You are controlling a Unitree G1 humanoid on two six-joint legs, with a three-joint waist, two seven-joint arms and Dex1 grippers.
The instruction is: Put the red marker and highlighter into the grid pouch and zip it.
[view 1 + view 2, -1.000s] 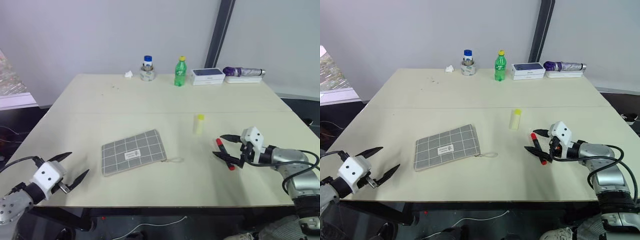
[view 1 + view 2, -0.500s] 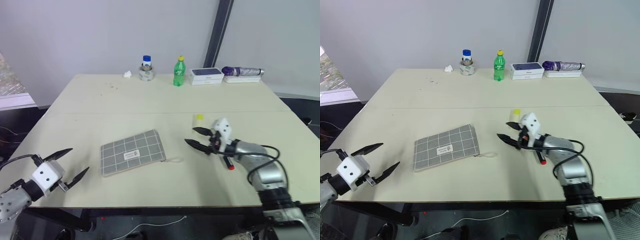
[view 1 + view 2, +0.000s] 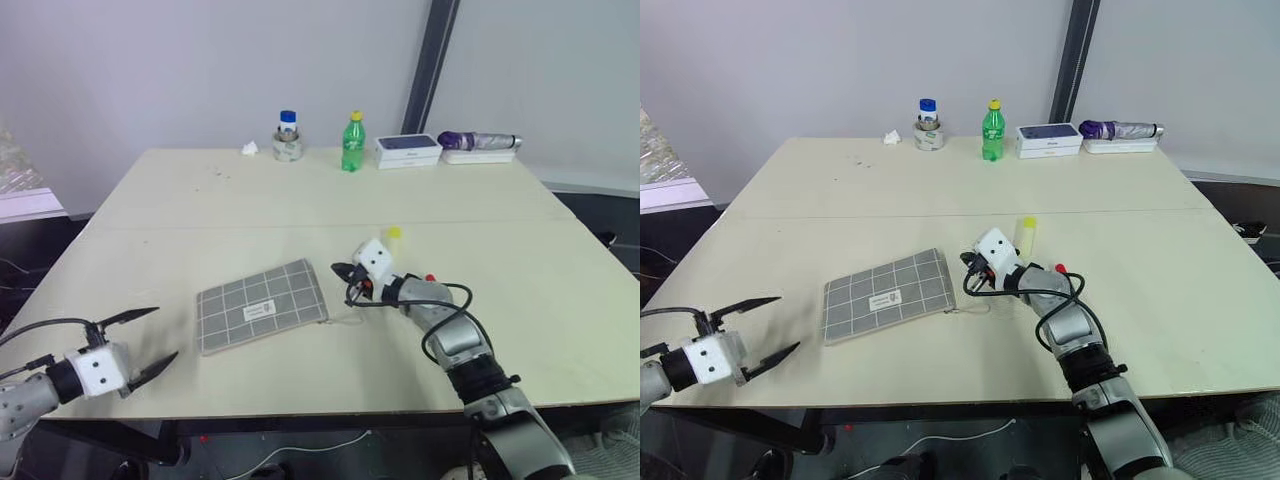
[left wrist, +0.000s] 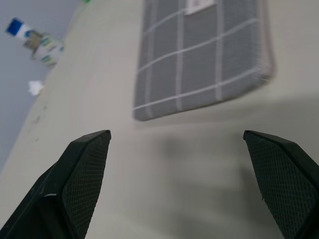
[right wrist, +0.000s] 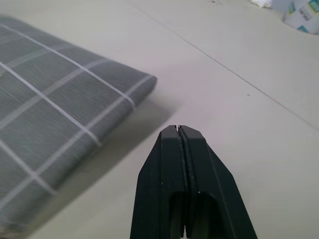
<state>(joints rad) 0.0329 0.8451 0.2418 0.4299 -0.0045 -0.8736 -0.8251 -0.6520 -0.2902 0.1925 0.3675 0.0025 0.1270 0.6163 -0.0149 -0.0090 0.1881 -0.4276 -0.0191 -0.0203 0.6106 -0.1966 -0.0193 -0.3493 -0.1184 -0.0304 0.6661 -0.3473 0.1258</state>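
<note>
While the pale table (image 3: pixel 200 200) stands against a plain grey wall, the grid pouch (image 3: pixel 262 305) lies flat near its front edge and serves as the landmark. At the far edge beyond the pouch stand a small blue-capped jar (image 3: pixel 288 138), a green bottle (image 3: pixel 353 143), a white box (image 3: pixel 408 150) and a folded purple umbrella (image 3: pixel 480 141).

To the right of the pouch the right gripper (image 3: pixel 341 272) reaches in nearly level, its black fingers (image 5: pixel 180 164) pressed together on nothing, the tips just off the pouch's right corner. Behind that forearm, farther right of the pouch, the highlighter (image 3: pixel 1026 231) shows its yellow cap, and the red marker (image 3: pixel 430 278) shows a red end just beside the arm.

Left of the pouch, near the table's front edge, the left gripper (image 3: pixel 150 340) hangs with its fingers spread wide.

A second ago the right gripper was open over the marker, well right of the pouch; it has since swept across to the pouch and closed empty. The marker and highlighter lie where they were.
</note>
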